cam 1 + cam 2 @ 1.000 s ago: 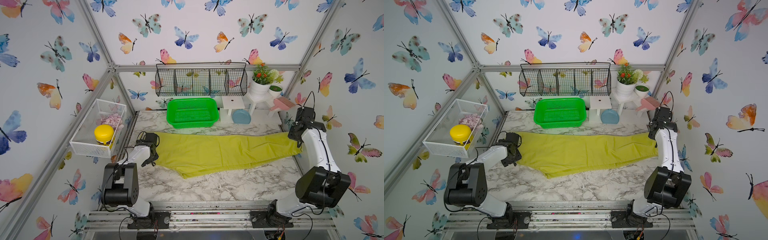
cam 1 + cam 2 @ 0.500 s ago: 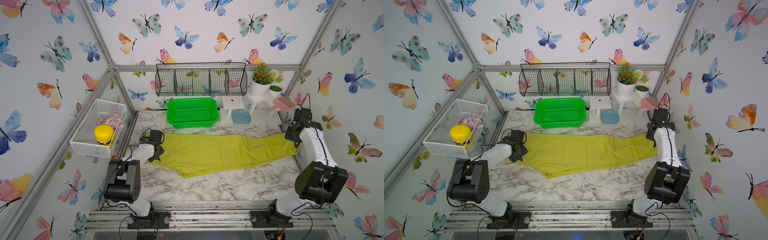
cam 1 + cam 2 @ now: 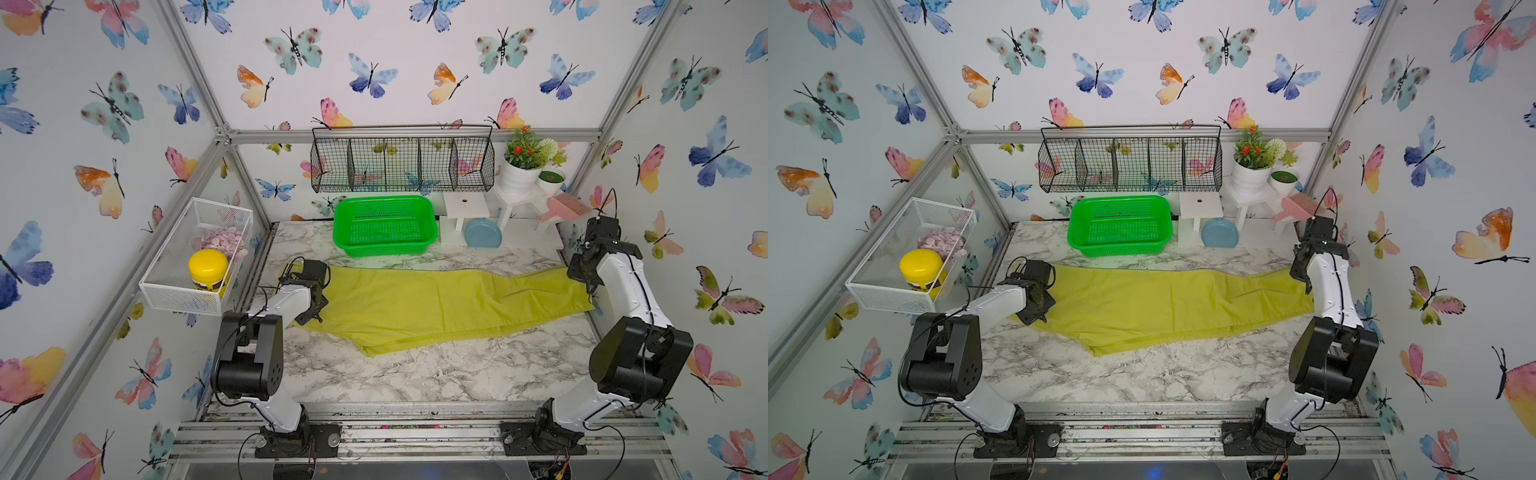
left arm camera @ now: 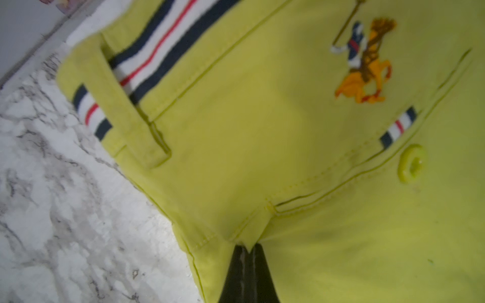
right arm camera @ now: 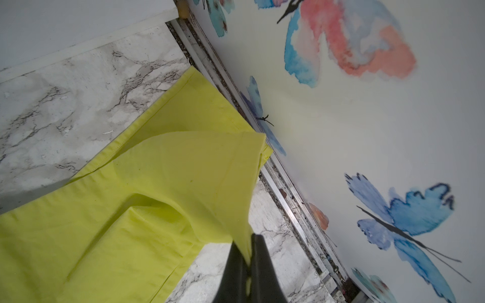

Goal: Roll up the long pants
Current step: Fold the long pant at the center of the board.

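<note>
Item: long pants (image 3: pixel 436 307), spread on your desk (image 3: pixel 415 374). Your left pincer (image 4: pixel 246 248): clamped on their striped-band end. Your right pincer (image 5: pixel 249 244): clamped on the opposite leg end, fabric lifted just ahead of it.

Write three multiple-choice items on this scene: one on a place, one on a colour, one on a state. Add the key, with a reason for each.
1. Where does the green basket stand relative to the long pants?
A. On top of them.
B. Behind them, toward the back wall.
C. Between them and the arm bases.

2. What colour is the jar lid in the white wire basket?
A. Yellow.
B. Red.
C. Blue.

3. What is the right gripper doing?
A. Standing open above the table.
B. Shut on nothing.
C. Shut on a leg end of the long pants.

Key:
1 B: in both top views it sits clear of the fabric, nearer that wall.
2 A: the lid shows yellow in both top views.
3 C: the right wrist view shows yellow fabric pinched between the fingers.
</note>
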Available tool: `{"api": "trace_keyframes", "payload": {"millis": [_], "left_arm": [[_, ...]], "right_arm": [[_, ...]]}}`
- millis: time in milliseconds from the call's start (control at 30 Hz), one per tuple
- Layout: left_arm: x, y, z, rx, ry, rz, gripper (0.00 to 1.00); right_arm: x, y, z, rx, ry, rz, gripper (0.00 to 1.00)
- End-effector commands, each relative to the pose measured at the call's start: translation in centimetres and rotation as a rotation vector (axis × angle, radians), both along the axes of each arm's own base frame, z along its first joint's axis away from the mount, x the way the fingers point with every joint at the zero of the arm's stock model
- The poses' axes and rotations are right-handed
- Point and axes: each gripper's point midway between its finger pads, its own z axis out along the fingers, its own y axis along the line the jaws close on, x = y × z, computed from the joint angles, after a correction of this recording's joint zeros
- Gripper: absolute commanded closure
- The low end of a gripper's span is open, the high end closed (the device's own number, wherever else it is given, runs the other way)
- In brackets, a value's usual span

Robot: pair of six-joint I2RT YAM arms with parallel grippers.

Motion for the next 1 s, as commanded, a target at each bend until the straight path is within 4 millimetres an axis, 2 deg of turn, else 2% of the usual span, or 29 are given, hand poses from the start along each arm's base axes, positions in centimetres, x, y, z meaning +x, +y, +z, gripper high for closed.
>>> {"api": "trace_keyframes", "payload": {"millis": [0, 133, 200, 300, 567, 733, 833, 967], "left_arm": [[-2.5, 3.1, 3.2, 0.145, -0.019, 0.085, 1.00], [-4.2, 4.8, 5.4, 0.189, -0.067, 0.123, 1.00], [-5.0, 5.7, 5.5, 0.202, -0.062, 0.142, 1.00], [-5.8, 6.5, 4.5, 0.196, -0.024, 0.144, 1.00], [-5.9, 6.7, 2.1, 0.193, 0.035, 0.115, 1.00], [-7.0, 8.3, 0.9, 0.194, 0.061, 0.142, 1.00], [-7.6, 9.0, 0.2, 0.181, 0.072, 0.146, 1.00], [-7.4, 8.8, -0.5, 0.168, 0.080, 0.123, 1.00]], "right_arm": [[0.4, -0.8, 0.9, -0.024, -0.023, -0.037, 0.97], [0.0, -1.4, 1.1, -0.053, -0.017, -0.059, 0.97], [-0.3, -1.8, 1.2, -0.064, -0.014, -0.073, 0.98], [-0.7, -2.5, 1.7, -0.089, -0.012, -0.097, 0.98], [-1.4, -5.2, 3.2, -0.188, 0.010, -0.166, 0.97], [-1.2, -6.5, 4.9, -0.242, 0.032, -0.204, 0.97], [-2.0, -6.6, 3.9, -0.258, 0.060, -0.203, 0.98], [-2.5, -5.9, 1.8, -0.222, 0.086, -0.183, 0.97]]}}
